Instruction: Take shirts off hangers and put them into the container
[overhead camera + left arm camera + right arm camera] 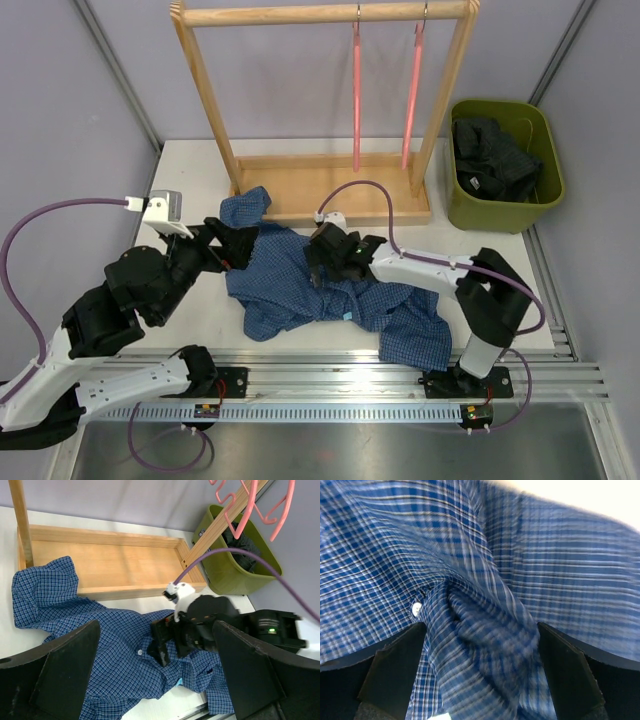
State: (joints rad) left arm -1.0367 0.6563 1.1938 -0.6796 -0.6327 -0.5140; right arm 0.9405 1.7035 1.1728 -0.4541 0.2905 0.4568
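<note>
Roughly halfway done, by the look of it. The black shirt (495, 155) is already dumped in the green container (490, 215) at the upper right, and both pink hangers (356, 100) are left bare on the wooden rack (320, 13). The blue shirt (290, 295) is yet to be moved. It's sprawled crumpled on the table (190, 185) mid-frame, sleeves flung out, one button showing. The right gripper (480, 680) is spread wide over a bunched fold, nothing pinched. The left gripper (238, 250) is wide open and empty too, parked at the shirt's left edge.
</note>
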